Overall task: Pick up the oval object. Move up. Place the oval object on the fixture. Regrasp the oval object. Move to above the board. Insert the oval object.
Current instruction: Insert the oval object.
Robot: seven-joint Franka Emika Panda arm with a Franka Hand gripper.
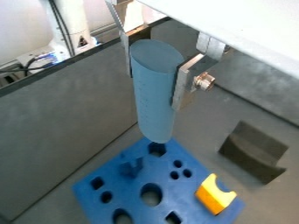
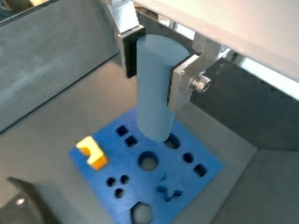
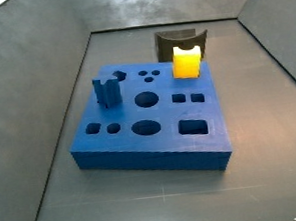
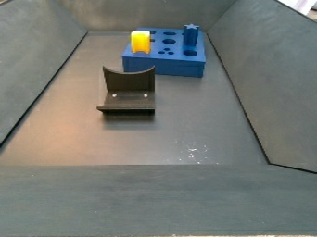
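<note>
— End effector (image 1: 156,74) first: where is it, and what is it doing?

— It hangs above the board (image 1: 100,188), its silver fingers (image 1: 187,77) pinching the oval object (image 1: 152,96) near the top end. Neither side view shows it, so its height over the slab is hard to judge.

— And the board itself?

— It lies flat on the floor, blue, holes facing up. A dark blue upright block (image 3: 105,90) and a yellow block (image 3: 187,60) stand on it. The fixture (image 4: 128,91) sits apart from the board and is bare, so I judge that the regrasp step is done.

— How does the oval object lie?

— Its long axis points straight down from the end effector (image 2: 158,74) towards the board (image 2: 205,166). That suits an insertion, and the oval object (image 2: 155,96) hides whatever lies beneath its lower end.

— Which hole, then?

— I think the oval hole (image 3: 142,129), in the row furthest from the fixture. Whether the lower end already stands over it, I cannot tell. The next move turns on that sideways offset.
</note>
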